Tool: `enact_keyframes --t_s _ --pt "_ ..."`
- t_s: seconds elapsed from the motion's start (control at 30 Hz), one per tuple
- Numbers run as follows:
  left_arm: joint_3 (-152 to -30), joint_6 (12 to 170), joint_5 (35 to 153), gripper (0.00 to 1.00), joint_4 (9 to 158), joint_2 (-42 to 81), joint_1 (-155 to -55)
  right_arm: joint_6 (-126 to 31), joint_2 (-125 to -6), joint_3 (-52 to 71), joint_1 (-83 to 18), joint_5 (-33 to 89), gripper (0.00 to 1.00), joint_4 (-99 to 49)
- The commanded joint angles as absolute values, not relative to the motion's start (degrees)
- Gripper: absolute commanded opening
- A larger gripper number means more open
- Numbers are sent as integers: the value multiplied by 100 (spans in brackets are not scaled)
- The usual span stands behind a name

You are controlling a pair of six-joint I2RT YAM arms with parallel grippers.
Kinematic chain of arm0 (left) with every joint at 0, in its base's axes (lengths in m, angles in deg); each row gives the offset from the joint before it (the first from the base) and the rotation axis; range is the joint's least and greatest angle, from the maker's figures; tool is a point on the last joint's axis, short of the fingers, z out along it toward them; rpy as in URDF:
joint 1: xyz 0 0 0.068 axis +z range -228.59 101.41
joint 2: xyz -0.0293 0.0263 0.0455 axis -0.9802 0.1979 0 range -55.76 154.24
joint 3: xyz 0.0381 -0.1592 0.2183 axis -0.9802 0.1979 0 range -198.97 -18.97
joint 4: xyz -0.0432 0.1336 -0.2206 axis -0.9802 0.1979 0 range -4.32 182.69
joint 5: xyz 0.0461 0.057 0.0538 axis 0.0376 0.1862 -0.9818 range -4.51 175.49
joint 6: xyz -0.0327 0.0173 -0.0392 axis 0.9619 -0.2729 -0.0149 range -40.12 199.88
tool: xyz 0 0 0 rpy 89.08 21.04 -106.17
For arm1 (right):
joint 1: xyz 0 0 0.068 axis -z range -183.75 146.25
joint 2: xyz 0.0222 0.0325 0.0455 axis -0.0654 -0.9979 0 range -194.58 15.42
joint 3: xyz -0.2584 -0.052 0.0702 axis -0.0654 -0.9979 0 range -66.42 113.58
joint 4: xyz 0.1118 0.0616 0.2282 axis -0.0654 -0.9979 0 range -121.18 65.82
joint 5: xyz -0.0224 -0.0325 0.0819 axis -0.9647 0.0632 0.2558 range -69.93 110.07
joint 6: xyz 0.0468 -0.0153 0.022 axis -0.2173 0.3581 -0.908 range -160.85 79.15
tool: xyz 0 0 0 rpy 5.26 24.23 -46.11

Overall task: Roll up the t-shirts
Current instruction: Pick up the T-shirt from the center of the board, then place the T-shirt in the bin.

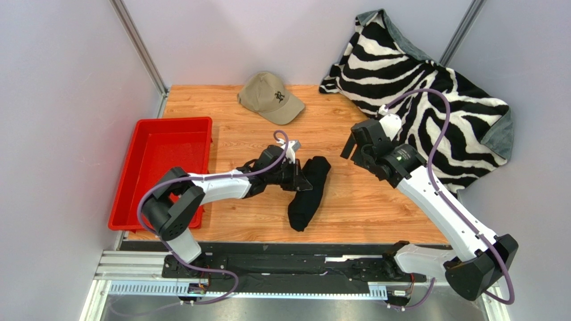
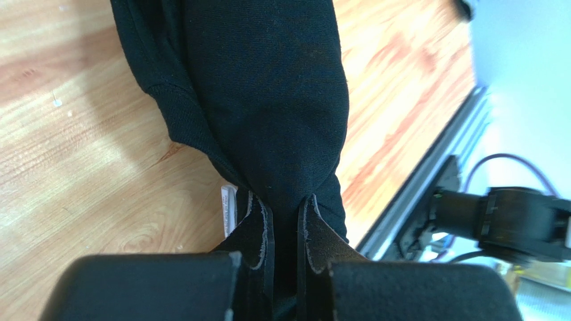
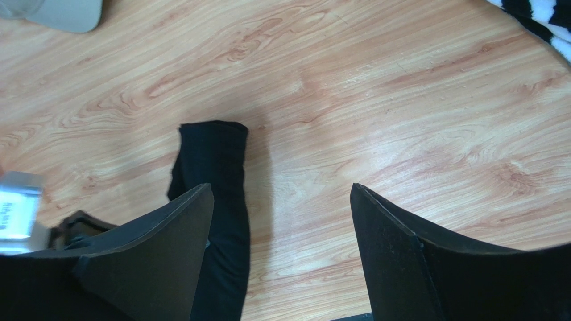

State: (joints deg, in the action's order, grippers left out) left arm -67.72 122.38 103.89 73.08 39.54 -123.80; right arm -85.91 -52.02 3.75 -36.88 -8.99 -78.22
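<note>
Black t-shirt (image 2: 268, 100) pinched in left tool (image 2: 284, 214); right tool (image 3: 280, 194) apart, spread.

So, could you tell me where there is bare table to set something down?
Bare wood shows between the red tray and the tan cap, and at the near right between the t-shirt and the right arm. The middle is crowded: the left gripper clamps the t-shirt, the open right gripper beside it; the zebra blanket covers the far right.
</note>
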Motion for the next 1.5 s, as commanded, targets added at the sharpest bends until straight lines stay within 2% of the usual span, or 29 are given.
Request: enact_keyframes --t_s 0.0,0.23,0.43,0.7,0.87,1.03,1.27,1.47 --pt "-6942 12611 10729 0 6863 3407 -12113 -8673 -5129 82 -3653 -1069 79 -7806" --pt "-7214 12637 10572 0 7180 2687 -11472 -8673 -4970 -182 -3636 -955 79 -7683" --pt "-7284 12734 9614 0 7224 2010 -10613 -8621 -4883 -287 -3636 -789 79 -7569" --pt "-7522 12998 8226 0 7137 1763 -9310 -8533 -4645 -683 -3636 -437 79 -7200" --pt "-7426 13339 8031 0 6794 1999 -8537 -8437 -4575 -911 -3636 -279 78 -6866" --pt "-6863 13841 7714 0 5853 2184 -7746 -8234 -4601 -999 -3636 -226 78 -6541" --pt "-6099 14632 6723 0 4923 2474 -7147 -8023 -4794 -1157 -3636 178 79 -5996" --pt "-5756 14992 6406 0 3967 3115 -6761 -7724 -5137 -1272 -3636 503 79 -5495"
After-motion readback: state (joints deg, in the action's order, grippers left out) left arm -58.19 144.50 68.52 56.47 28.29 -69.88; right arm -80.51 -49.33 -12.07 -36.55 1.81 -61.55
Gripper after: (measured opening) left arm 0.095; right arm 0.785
